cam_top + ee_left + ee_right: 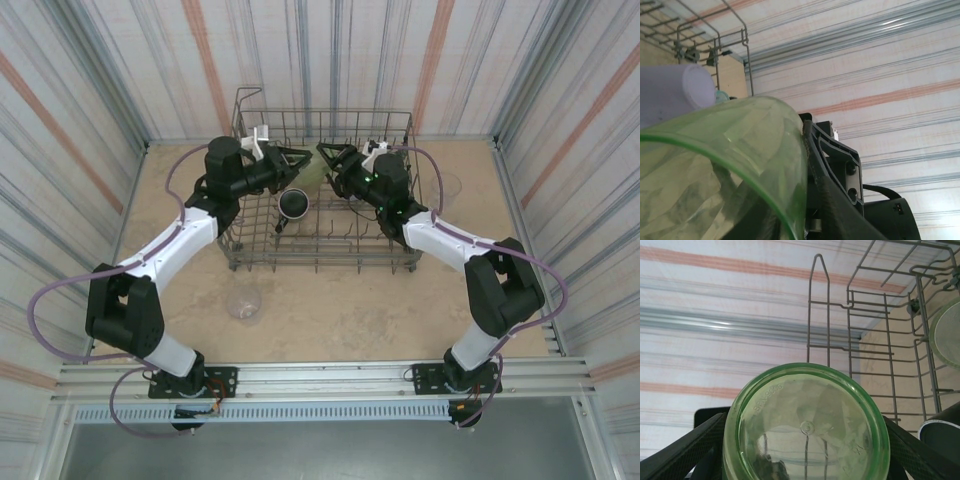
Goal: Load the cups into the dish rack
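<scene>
**Top view.** The green cup [312, 172] hangs over the far half of the rack [330, 262], between the left gripper [289, 161] and the right gripper [329, 156]. A mug [294, 204] sits in the rack just below.

**Right wrist view.** Here we meet the cup's base face-on, with a dark finger pressed to each side, so the right gripper clasps the cup.

**Left wrist view.** Here we see the cup's open rim instead, and a lavender cup [675, 92] beyond it.

The cup's long axis seems near level, with the mouth toward the left arm. We cannot tell how the left jaws stand.
</scene>
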You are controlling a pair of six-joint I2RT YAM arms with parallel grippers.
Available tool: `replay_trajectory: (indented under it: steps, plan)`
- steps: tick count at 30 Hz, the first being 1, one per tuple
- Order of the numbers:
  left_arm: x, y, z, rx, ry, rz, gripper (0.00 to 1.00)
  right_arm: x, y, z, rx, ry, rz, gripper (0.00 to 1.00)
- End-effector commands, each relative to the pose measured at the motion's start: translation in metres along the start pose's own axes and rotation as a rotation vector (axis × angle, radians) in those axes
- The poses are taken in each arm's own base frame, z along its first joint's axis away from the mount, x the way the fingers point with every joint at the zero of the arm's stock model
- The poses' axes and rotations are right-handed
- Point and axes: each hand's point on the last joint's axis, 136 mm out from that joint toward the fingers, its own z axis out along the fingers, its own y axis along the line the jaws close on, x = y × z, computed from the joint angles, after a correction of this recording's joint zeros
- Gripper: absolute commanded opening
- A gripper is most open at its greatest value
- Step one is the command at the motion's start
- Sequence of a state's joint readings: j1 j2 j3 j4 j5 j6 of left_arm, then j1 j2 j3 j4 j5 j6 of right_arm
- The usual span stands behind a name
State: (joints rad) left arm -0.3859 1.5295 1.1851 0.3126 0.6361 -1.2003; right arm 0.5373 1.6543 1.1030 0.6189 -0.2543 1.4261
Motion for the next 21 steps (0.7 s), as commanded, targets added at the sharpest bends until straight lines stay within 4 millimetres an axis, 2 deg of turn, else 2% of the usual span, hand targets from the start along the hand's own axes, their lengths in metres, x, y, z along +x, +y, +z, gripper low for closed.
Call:
replay_trajectory:
  steps: [1,4,6,14,21]
  plan:
    - [0.006,-0.020,-0.007,0.008,0.026,0.078,0.33,0.002,0.022,-0.007,-0.042,-0.003,-0.061,0.45]
    - [0.007,-0.022,-0.015,-0.025,0.020,0.121,0.42,0.002,0.020,-0.007,-0.033,-0.002,-0.068,0.45]
    - [0.006,-0.023,-0.021,-0.050,0.001,0.141,0.52,0.001,0.020,-0.007,-0.032,-0.004,-0.071,0.44]
    - [0.004,-0.023,-0.038,-0.100,-0.015,0.184,0.76,-0.006,0.021,-0.014,-0.017,-0.016,-0.091,0.43]
    - [0.003,-0.021,-0.066,-0.166,-0.039,0.223,0.91,-0.013,0.023,-0.029,0.048,-0.046,-0.179,0.43]
